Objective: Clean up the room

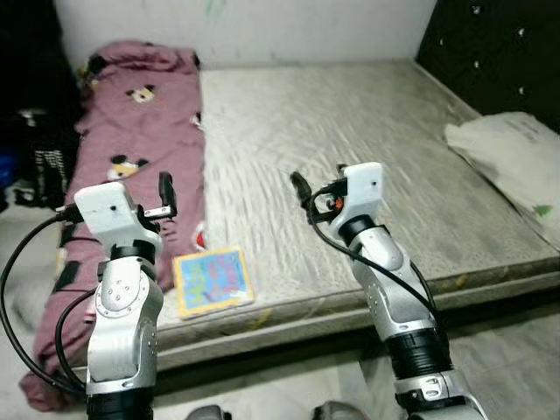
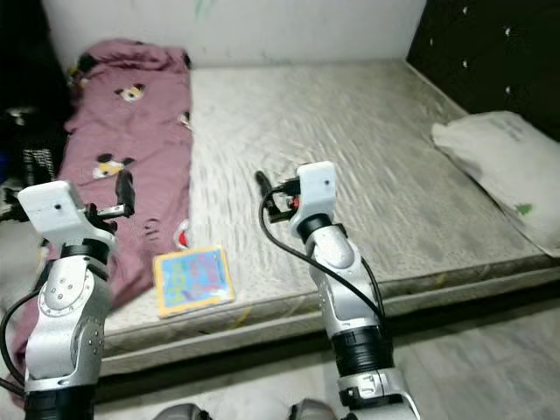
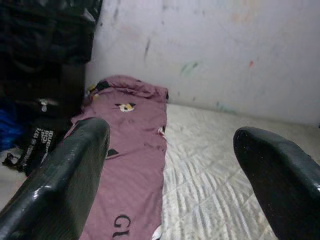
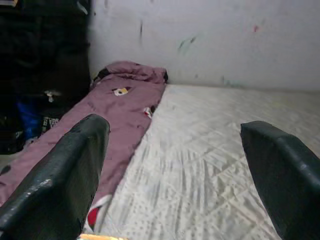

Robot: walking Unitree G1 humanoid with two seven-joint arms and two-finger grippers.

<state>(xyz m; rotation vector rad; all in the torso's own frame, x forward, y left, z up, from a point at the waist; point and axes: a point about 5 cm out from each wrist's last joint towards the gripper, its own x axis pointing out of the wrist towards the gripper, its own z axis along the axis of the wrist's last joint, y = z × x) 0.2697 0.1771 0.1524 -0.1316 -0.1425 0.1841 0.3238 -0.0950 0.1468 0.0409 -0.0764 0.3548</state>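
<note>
**A:** What's closest to the robot?

**B:** Its two silver arms, raised in front of a bare grey mattress (image 1: 367, 149). The left claw (image 3: 170, 165) hovers over the near left part of the bed, above the purple blanket (image 1: 131, 149). The wrist view shows its two black fingers (image 3: 65, 180) spread wide apart with nothing between them.

**A:** And the other one?

**B:** The right claw (image 4: 175, 165) hangs above the middle of the mattress, a bit nearer the front edge than the wall. Its fingers (image 4: 60, 180) are also wide apart and empty.

**A:** What is there to tidy?

**B:** A flat, colourful picture book (image 1: 213, 280) lies on the mattress near the front edge, between the two arms, its left side just beside the blanket's edge. Neither claw touches it. Something small and red and white (image 1: 200, 236) sits just beyond the book at the blanket's border; I cannot tell what it is.

**A:** Further back?

**B:** The blanket, printed with cartoon mouse faces, runs along the whole left side of the bed, bunched up at the wall end and spilling over the near left corner toward the floor. On the right side a pale pillow (image 1: 512, 157) lies against the dark tufted headboard (image 1: 499, 52).

**A:** And beyond the bed?

**B:** A white wall (image 1: 262, 26) with a few faint coloured marks, and dark bags (image 1: 39, 149) piled in shadow left of the bed.
</note>
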